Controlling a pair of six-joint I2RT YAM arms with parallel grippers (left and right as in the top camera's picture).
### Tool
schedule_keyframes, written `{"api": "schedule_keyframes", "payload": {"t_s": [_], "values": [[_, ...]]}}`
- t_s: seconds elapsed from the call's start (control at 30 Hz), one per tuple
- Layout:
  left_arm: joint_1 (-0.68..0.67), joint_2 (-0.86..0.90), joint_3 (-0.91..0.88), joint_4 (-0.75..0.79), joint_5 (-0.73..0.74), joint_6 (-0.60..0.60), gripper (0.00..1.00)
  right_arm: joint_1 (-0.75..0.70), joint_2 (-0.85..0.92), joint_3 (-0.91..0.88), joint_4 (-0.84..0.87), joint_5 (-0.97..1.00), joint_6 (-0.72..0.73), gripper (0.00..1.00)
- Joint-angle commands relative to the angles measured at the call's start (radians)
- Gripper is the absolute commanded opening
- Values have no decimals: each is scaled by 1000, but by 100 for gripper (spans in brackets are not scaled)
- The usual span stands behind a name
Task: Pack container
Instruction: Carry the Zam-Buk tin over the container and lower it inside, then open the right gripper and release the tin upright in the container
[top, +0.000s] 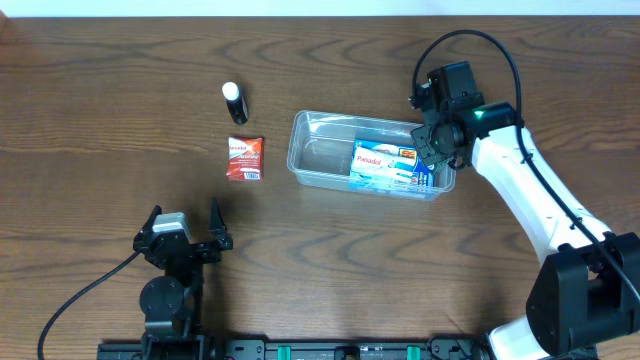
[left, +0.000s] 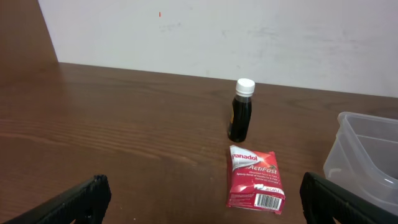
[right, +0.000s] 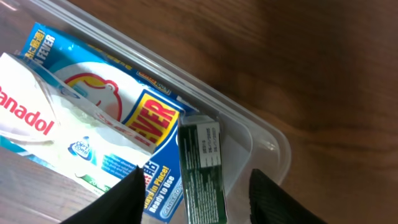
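Observation:
The clear plastic container (top: 318, 155) sits mid-table; its corner (right: 273, 144) fills the right wrist view. Inside lie a white and blue Panadol box (top: 378, 160), a blue fever-patch packet (right: 149, 118) and a narrow green box (right: 200, 168) standing on edge by the right wall. My right gripper (top: 437, 146) hovers over that right end, open (right: 196, 186), its fingers either side of the green box with gaps showing. Left of the container lie a red Panadol ActiFast box (top: 245, 158) (left: 255, 179) and an upright dark bottle with a white cap (top: 234, 102) (left: 241, 111). My left gripper (top: 185, 212) (left: 202, 193) is wide open near the front edge, holding nothing.
The container's left end (left: 367, 149) shows at the right edge of the left wrist view. A pale wall stands behind the table's far edge. The right arm's white links (top: 530, 190) cross the table's right side.

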Motion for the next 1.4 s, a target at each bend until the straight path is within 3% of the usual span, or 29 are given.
{"api": "schedule_keyframes", "payload": {"t_s": [0.0, 0.37, 0.73, 1.0, 1.37], "values": [[5, 0, -24, -30, -8, 10, 98, -8, -14, -26, 18, -13, -39, 50], [5, 0, -24, -30, -8, 10, 98, -24, -14, -113, 111, -12, -46, 49], [5, 0, -24, -30, -8, 10, 98, -26, -14, -119, 123, -12, -47, 35], [5, 0, -24, -30, -8, 10, 98, -26, -14, -123, 124, -12, -55, 32], [5, 0, -24, -30, -8, 10, 98, -26, -14, -123, 126, -12, -54, 15]]}}
